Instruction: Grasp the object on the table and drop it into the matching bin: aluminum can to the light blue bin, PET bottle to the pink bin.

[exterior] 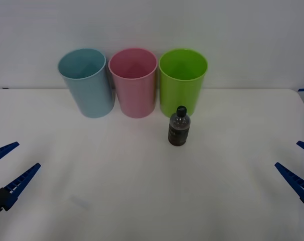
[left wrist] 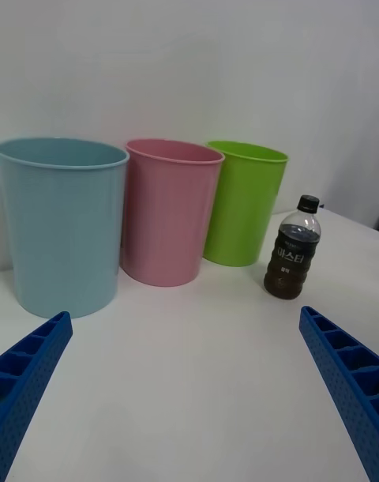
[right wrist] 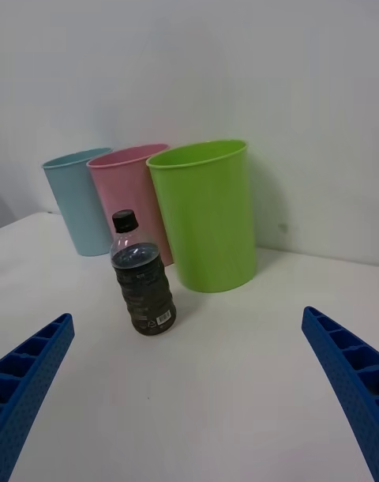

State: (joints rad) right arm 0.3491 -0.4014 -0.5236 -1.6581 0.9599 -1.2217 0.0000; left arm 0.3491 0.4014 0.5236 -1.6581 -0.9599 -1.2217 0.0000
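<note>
While both arms stay level above the near corners of the white worktop (exterior: 142,201), the left claw (exterior: 9,168) and right claw (exterior: 297,168) gape wide, holding nothing. Farther in, the PET bottle (exterior: 179,126) stands upright, its dark label bearing white Korean lettering. Behind it: light blue bin (exterior: 87,83), pink bin (exterior: 133,83), green bin (exterior: 182,83).

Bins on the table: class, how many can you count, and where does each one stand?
3, in a row at the table's far edge: the light blue bin on the robot's left, the pink bin in the middle, a lime green bin on the right. None appears hidden.
</note>
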